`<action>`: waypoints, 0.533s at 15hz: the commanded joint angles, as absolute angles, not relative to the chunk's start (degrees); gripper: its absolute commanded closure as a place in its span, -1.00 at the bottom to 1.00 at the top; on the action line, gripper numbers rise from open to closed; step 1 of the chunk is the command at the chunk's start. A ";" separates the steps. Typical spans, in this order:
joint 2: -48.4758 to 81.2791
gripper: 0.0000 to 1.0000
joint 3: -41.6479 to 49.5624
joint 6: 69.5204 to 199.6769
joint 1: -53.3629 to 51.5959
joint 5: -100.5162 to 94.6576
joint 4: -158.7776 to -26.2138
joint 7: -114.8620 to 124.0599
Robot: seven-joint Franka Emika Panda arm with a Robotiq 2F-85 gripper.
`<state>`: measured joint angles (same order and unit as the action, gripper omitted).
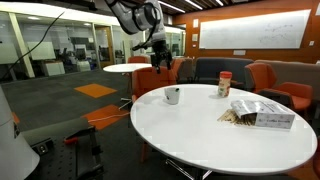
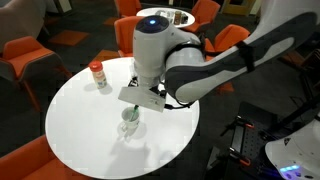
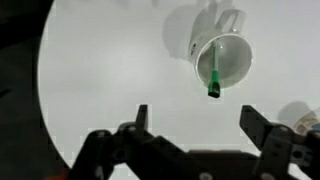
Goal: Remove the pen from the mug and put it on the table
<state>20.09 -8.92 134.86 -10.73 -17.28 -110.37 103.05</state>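
The mug (image 3: pixel 222 57) is a small white-grey cup with a side handle, seen from above in the wrist view. The pen (image 3: pixel 216 80) stands inside it, a thin stick with a green cap leaning on the rim. The mug also shows on the glossy white round table (image 1: pixel 200 135) in both exterior views (image 1: pixel 172 96) (image 2: pixel 130 122). My gripper (image 3: pixel 197 118) is open and empty, hovering well above the mug, with the pen's tip just beyond the gap between the fingers. It hangs above the mug in an exterior view (image 1: pixel 160 58).
A light jar with an orange lid (image 1: pixel 224 85) (image 2: pixel 97 74) and a box (image 1: pixel 262 113) stand on the table. Orange chairs (image 1: pixel 105 118) ring the table. A smaller round white table (image 1: pixel 128 68) stands further back.
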 commanded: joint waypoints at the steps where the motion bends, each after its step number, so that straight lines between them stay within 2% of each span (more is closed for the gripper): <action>1: 26.73 -0.47 -4.54 132.42 -14.68 -16.68 -102.54 103.24; 4: 31.94 0.00 -1.93 131.88 -16.99 -15.97 -97.29 103.82; 7: 36.32 0.21 -0.11 130.56 -18.98 -14.26 -92.17 105.59; 8: 37.47 0.20 0.54 130.21 -19.64 -14.03 -90.85 106.54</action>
